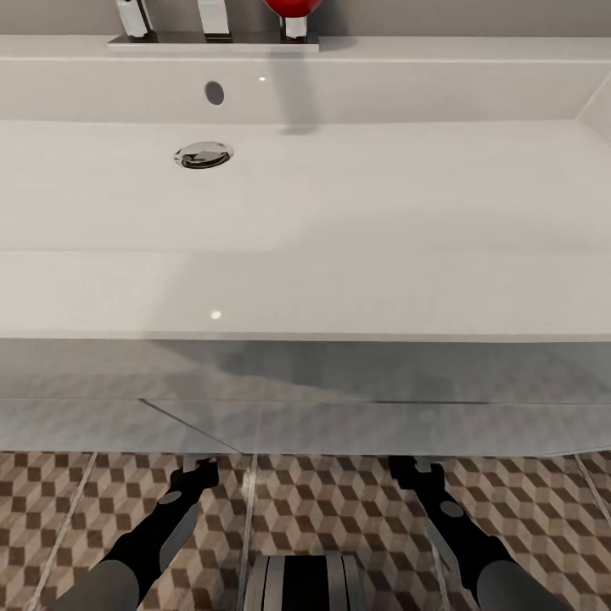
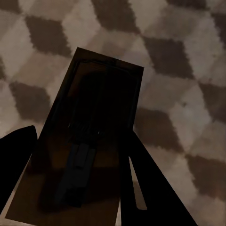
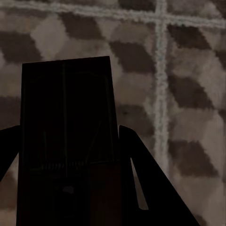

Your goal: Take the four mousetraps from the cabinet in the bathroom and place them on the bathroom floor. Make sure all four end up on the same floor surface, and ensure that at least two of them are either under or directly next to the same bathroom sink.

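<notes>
The white bathroom sink (image 1: pixel 339 212) with its chrome drain and faucet base spans the head view, above the white vanity front. Below it lies the cube-patterned bathroom floor (image 1: pixel 322 501). My left gripper (image 1: pixel 197 472) and right gripper (image 1: pixel 416 468) both reach down at the vanity's foot. In the left wrist view a brown mousetrap (image 2: pixel 89 141) sits between the dark fingers (image 2: pixel 150 188) of my left gripper (image 2: pixel 79 136), close over shaded tiles. The right wrist view has another mousetrap (image 3: pixel 66 127) held in my right gripper (image 3: pixel 68 136). The cabinet is in view.
The vanity front (image 1: pixel 305 399) stands directly ahead of both arms. A red object (image 1: pixel 293 7) rests on the ledge behind the basin. My base (image 1: pixel 305 581) sits low between the arms. A pale grout line (image 3: pixel 160 94) crosses the floor beside the right trap.
</notes>
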{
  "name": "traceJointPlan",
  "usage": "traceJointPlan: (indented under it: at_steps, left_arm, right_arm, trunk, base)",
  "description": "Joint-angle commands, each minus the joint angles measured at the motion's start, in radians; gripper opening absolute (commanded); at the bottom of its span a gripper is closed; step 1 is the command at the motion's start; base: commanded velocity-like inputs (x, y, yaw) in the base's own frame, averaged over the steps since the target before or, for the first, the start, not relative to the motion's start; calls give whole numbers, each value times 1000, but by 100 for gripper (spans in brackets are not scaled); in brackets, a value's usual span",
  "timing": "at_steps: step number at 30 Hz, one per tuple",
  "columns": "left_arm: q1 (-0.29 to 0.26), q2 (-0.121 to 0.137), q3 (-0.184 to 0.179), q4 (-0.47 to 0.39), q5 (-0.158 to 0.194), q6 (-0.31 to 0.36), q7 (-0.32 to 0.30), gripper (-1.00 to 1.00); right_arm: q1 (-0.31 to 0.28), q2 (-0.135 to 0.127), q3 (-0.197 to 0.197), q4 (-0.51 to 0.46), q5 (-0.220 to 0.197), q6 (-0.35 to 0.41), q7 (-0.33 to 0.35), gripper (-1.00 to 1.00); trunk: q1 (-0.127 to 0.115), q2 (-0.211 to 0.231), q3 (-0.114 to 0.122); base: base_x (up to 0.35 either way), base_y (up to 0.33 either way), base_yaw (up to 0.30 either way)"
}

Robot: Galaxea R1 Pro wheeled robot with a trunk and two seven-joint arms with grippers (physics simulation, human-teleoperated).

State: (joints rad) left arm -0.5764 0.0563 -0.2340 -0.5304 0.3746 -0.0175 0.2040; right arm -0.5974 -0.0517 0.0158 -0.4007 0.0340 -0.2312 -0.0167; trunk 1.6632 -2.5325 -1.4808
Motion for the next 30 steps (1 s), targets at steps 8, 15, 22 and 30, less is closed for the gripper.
traceJointPlan:
  at_steps: [8,15,22,30]
  left_arm:
    - [0,-1,-8,0,9,-2,8,-100]
    - [0,-2,-8,0,9,-2,8,-100]
    - [0,1,-13,2,9,-2,8,-100]
    - [0,12,-14,18,6,-2,7,-100]
  right_arm:
    - [-1,-14,-5,1,-2,-6,4,-100]
    - [-4,-23,-11,0,-6,0,9,-100]
    - [-5,-29,-11,1,-15,3,9,-100]
    - [-5,-30,-11,2,-26,3,9,-100]
  trunk:
    - [0,0,-1]
    - [0,0,-1]
    - [0,0,-1]
    - [0,0,-1]
  base:
    - [0,0,0]
    - [0,0,0]
    - [0,0,0]
    - [0,0,0]
